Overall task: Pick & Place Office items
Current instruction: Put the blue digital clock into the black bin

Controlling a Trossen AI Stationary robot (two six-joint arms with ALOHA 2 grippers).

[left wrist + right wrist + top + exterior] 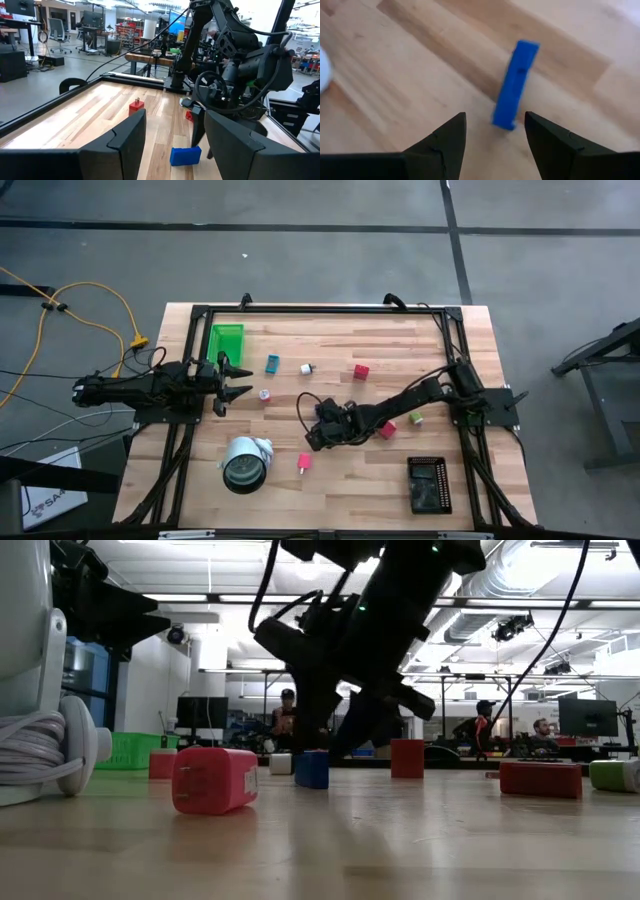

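Right gripper (495, 131), fingers apart and empty, poised above the table (395, 65) mid-board: blue block (516, 84) directly ahead, long axis running away between the fingertips; left gripper (232, 380) farther, also open.

Both grippers (232, 381) (309, 440) agape, empty.

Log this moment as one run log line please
right end effector: open, above blue block, no hold | left end effector: open, waiting beside green tray | phase: approach
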